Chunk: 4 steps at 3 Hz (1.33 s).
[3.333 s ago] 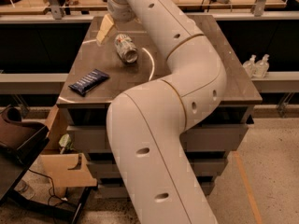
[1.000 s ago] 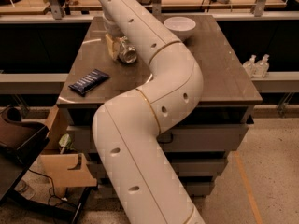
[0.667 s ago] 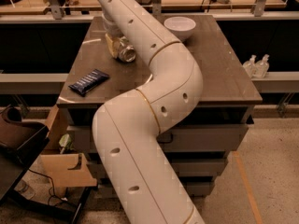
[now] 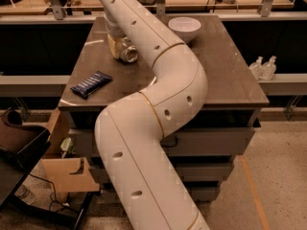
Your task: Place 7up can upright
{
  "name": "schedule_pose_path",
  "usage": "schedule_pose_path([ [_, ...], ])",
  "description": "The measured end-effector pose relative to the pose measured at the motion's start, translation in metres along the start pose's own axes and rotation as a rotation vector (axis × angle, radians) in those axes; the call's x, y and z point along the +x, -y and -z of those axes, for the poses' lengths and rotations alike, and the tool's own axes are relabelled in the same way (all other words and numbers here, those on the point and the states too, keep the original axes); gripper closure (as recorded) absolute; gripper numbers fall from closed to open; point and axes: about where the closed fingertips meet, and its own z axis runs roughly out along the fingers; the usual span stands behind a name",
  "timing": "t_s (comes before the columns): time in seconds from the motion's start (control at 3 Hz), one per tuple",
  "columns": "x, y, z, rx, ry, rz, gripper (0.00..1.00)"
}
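Note:
The 7up can [image 4: 127,52] lies on its side on the dark table [image 4: 225,75], its shiny end facing the camera. My gripper [image 4: 116,43] reaches down at the can from behind and left. A pale finger [image 4: 113,44] stands against the can's left side. My white arm crosses the middle of the view and hides the table behind it.
A dark blue snack bar wrapper [image 4: 91,84] lies near the table's front left edge. A white bowl [image 4: 184,28] stands at the back right. Two small clear bottles [image 4: 264,67] stand on a ledge at the right. Cardboard boxes [image 4: 67,171] sit on the floor at the left.
Since the oldest frame my arm has swung left and lowered onto the can, uncovering the white bowl. In the last second nothing has visibly moved.

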Motion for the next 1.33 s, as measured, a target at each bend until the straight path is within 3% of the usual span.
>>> schedule_pose_path([
  [0.33, 0.000, 0.000, 0.000, 0.000, 0.000, 0.000, 1.00],
  [0.67, -0.008, 0.017, 0.018, 0.012, 0.071, -0.010, 1.00],
  [1.0, -0.015, 0.045, 0.054, 0.012, 0.189, -0.007, 1.00],
  [1.33, -0.016, 0.084, 0.100, -0.022, 0.362, -0.018, 1.00],
])
